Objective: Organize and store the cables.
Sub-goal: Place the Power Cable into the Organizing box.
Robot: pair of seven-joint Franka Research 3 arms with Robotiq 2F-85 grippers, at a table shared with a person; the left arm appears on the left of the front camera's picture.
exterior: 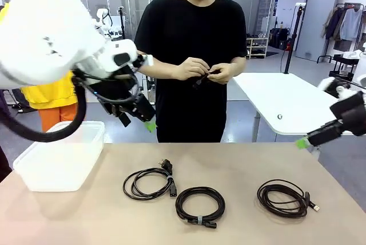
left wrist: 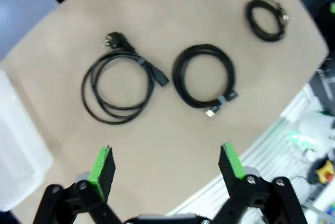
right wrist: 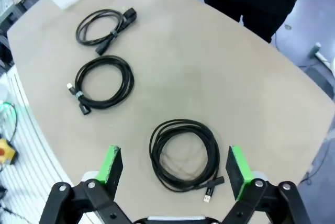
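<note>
While the left pincer (left wrist: 167, 164) and right pincer (right wrist: 175, 164) hang open above the matte beige desk (exterior: 240, 165), three black cables (right wrist: 155, 150) lie coiled on it in a row.
Left coil (exterior: 172, 188): loose loops, mains plug (exterior: 166, 166) pointing far, right of a translucent plastic bin (exterior: 57, 179). Middle coil (exterior: 179, 205): tight ring, grey tie (exterior: 199, 220) at near edge. Right coil (exterior: 262, 194): flat plug trailing right; the right wrist view resolves its metal tip.

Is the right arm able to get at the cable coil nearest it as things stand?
Probably yes: the right gripper hangs open, pointed down at that coil, nothing lies between them, and the person's hands are up off the table.
</note>
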